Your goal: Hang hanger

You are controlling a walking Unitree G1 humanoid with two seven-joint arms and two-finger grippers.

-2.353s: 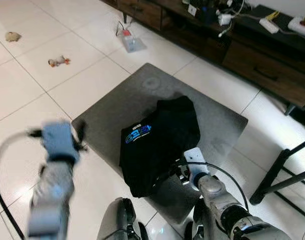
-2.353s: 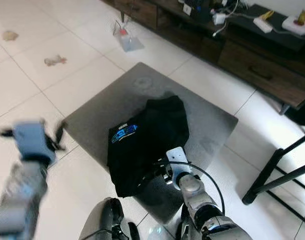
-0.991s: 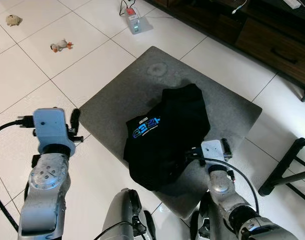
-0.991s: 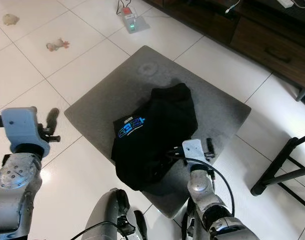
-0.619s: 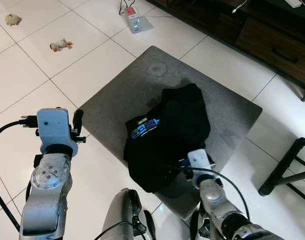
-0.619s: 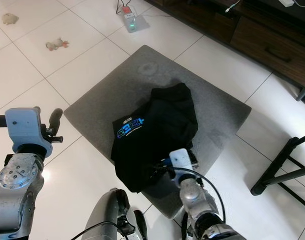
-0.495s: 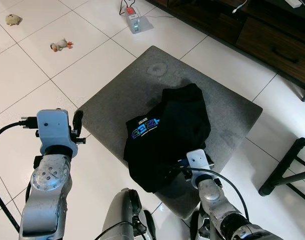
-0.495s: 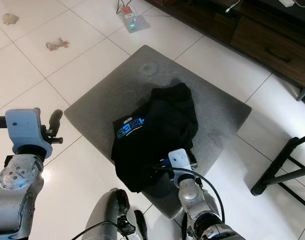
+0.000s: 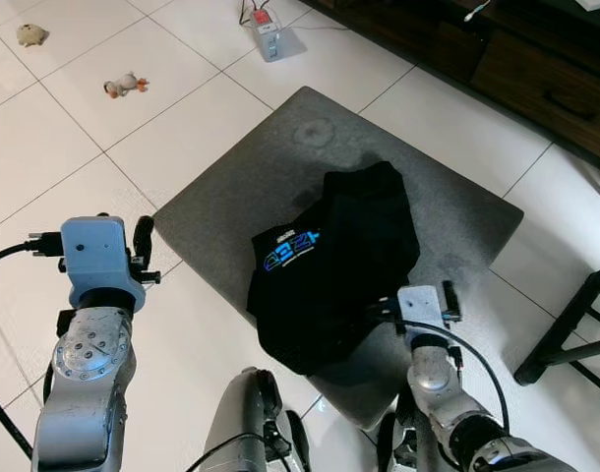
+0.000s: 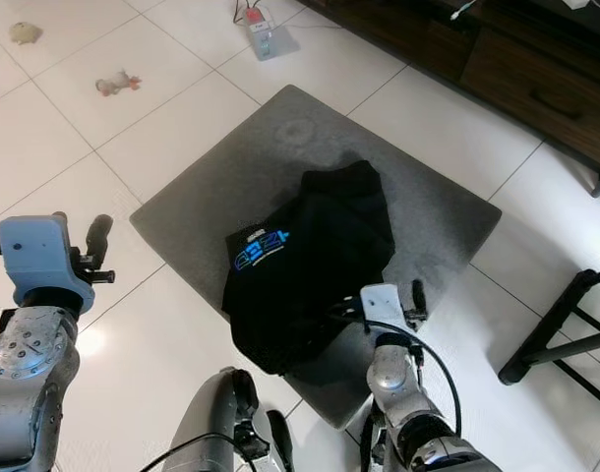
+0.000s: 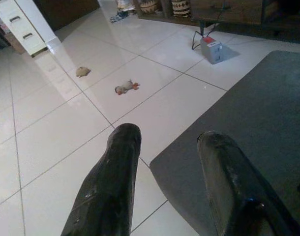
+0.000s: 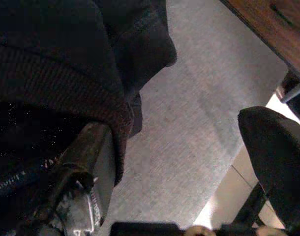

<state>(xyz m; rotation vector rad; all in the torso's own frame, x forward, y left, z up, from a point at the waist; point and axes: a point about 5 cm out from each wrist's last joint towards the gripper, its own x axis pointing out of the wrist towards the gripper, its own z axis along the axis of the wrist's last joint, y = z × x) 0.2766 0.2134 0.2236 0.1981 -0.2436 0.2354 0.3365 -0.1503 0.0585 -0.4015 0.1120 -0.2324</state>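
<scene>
A crumpled black garment (image 9: 334, 261) with a blue logo lies on a grey mat (image 9: 231, 197) on the tiled floor. My right gripper (image 9: 418, 303) is low at the garment's near right edge and open. In the right wrist view, one of its fingers (image 12: 88, 167) is pressed against the dark fabric (image 12: 51, 73) and the other finger (image 12: 273, 157) stands far off over the bare mat. My left gripper (image 9: 135, 238) is held up over the white tiles left of the mat, open and holding nothing, with both fingers (image 11: 110, 187) spread in the left wrist view.
A dark wooden cabinet (image 9: 536, 69) runs along the back right. A black metal frame leg (image 9: 566, 339) stands at the right, close to the mat. A small grey device with a cable (image 9: 270, 25) and two small toys (image 9: 121, 87) lie on the tiles beyond.
My right wrist has swung a little to the right along the garment's edge, and its outer finger shows again. The left arm has barely shifted. The camera has moved slightly.
</scene>
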